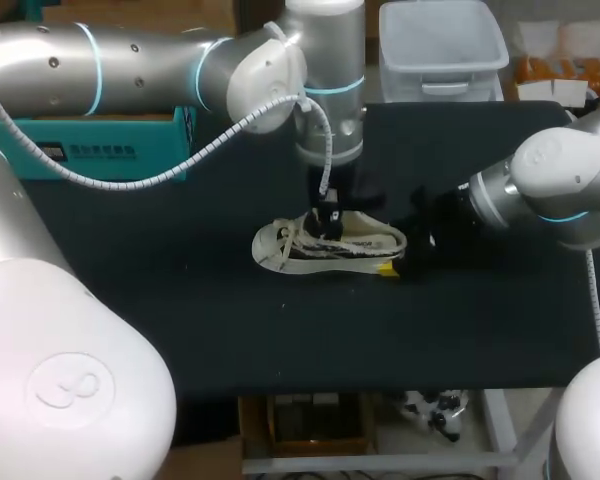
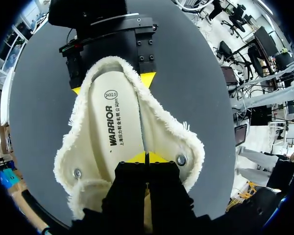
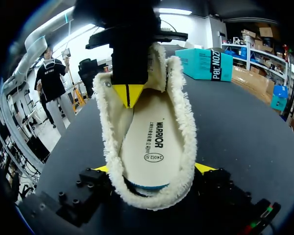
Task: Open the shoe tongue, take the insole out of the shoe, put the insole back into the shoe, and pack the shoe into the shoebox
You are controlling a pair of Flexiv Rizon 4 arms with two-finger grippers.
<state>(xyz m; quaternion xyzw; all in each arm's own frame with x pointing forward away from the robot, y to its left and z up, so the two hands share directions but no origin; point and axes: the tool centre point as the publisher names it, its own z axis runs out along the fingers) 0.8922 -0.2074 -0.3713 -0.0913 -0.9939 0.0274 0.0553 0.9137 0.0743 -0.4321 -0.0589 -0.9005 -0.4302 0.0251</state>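
Note:
A cream shoe (image 1: 330, 245) with a fleecy lining lies on its sole in the middle of the black table. In the left wrist view its insole (image 2: 112, 127) with dark print lies inside it. My left gripper (image 2: 146, 157) comes down from above, its tips pressed together at the front of the shoe's opening, between the eyelets. Whether something thin is pinched there is unclear. My right gripper (image 3: 153, 169) stands wide around the heel, one yellow tip against each side of the shoe (image 3: 186, 127). From overhead the left gripper (image 1: 325, 222) is over the laces and the right gripper (image 1: 400, 262) at the heel.
A teal shoebox (image 1: 110, 140) stands at the back left of the table (image 1: 280, 340); it also shows in the right wrist view as the shoebox (image 3: 206, 63) beyond the toe. A clear plastic bin (image 1: 440, 45) sits at the back.

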